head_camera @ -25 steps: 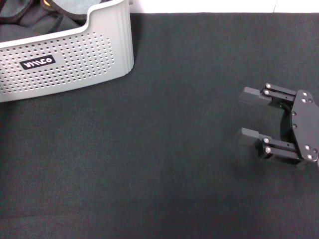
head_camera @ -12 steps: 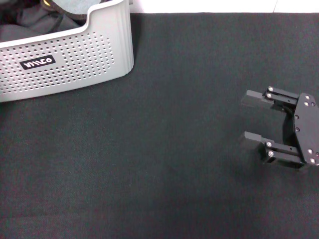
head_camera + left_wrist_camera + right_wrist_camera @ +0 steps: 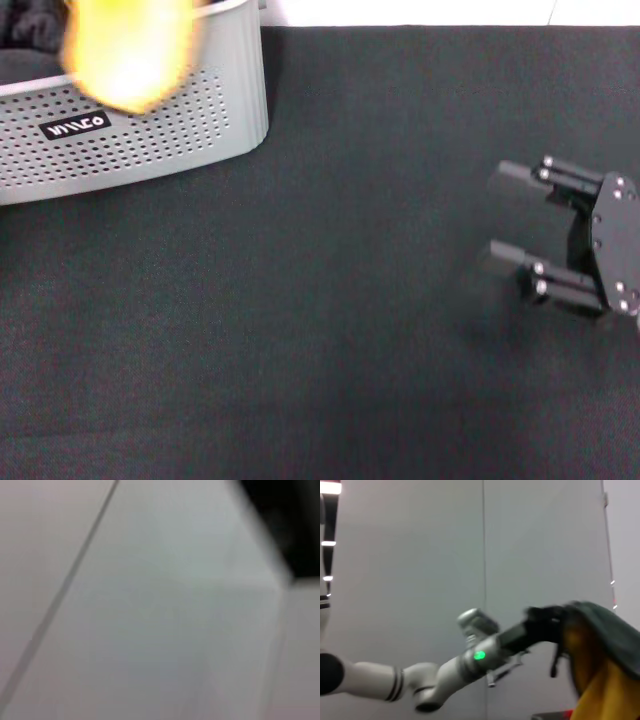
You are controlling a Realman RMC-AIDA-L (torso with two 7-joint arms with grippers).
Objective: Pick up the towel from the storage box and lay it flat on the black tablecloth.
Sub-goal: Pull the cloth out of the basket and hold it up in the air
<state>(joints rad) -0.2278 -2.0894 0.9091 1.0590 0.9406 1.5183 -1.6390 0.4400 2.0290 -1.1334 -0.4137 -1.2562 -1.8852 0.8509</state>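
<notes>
towel (image 3: 128, 50), yellow-orange and blurred, hangs above the storage box (image 3: 150, 130) at the far left of the black tablecloth (image 3: 320, 330). in the right wrist view the left gripper (image 3: 547, 622) is clamped on its top, grey face outward. right gripper (image 3: 505, 215) hovers well above the cloth, jaws apart.

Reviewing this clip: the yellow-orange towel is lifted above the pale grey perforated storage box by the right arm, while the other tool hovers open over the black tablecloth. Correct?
Not quite: the left arm holds the yellow-orange towel, as the right wrist view shows. It hangs above the pale grey perforated storage box. The open tool hovering over the black tablecloth is the right tool.
</notes>
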